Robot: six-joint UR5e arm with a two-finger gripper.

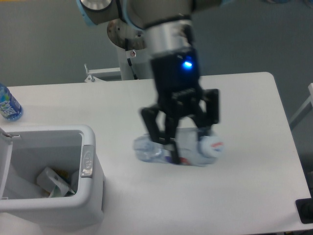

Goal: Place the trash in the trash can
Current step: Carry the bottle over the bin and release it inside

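Observation:
The flattened clear plastic bottle (188,152) with a bluish label and cap is held on its side well above the white table, just right of centre. My gripper (183,129) holds it between its fingers; it looks motion-blurred. The white boxy trash can (93,188) stands at the front left with its lid (5,161) swung open and a grey latch (87,159) on its rim. Crumpled whitish wrapper trash (51,181) lies inside the can.
An intact blue-labelled water bottle (7,105) stands at the far left table edge. A metal bracket (90,74) sits behind the table's back edge near the arm's base. The table's right edge runs some way from the gripper.

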